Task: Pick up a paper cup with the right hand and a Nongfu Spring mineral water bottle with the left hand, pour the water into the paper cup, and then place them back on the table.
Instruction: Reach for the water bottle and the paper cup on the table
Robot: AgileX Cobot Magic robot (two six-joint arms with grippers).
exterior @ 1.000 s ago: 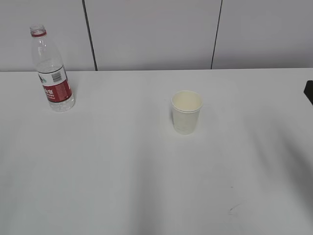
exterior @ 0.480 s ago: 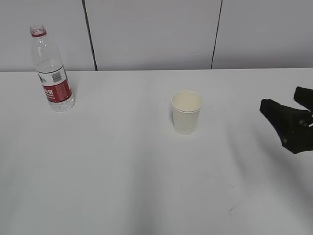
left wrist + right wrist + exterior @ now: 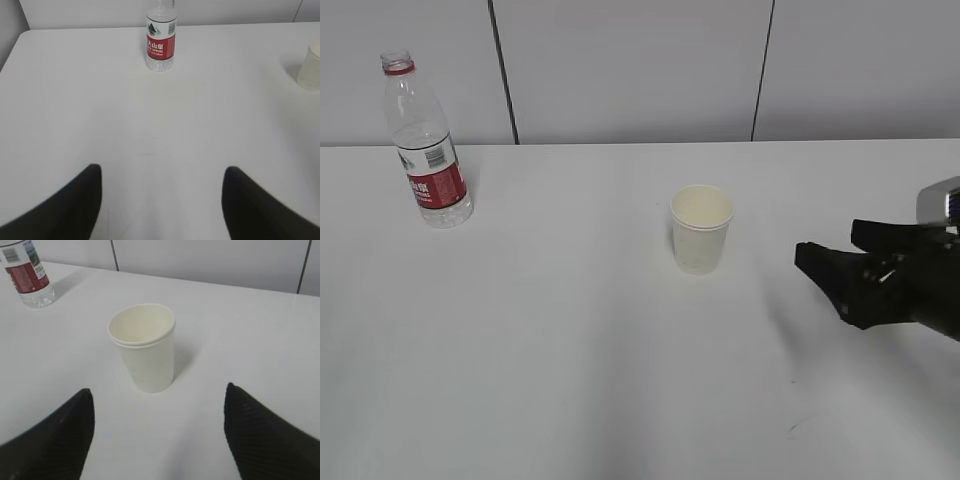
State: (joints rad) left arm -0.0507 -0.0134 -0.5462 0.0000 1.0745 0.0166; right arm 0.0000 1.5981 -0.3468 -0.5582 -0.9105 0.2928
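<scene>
White table point(image 3: 570, 350) under grey wall panels: one paper cup point(image 3: 701, 229) mid-frame, one Nongfu Spring mineral water bottle point(image 3: 424, 143) upper left, the right hand point(image 3: 832, 262) entering from the right edge, spread and empty.
Left wrist view: the left hand point(image 3: 160, 200) hangs released low in frame, the bottle top centre, well apart. Right wrist view: the cup stands ahead of the open jaws, a little left of centre; a hard or off-centre close could likely crush or tip the light cup.
</scene>
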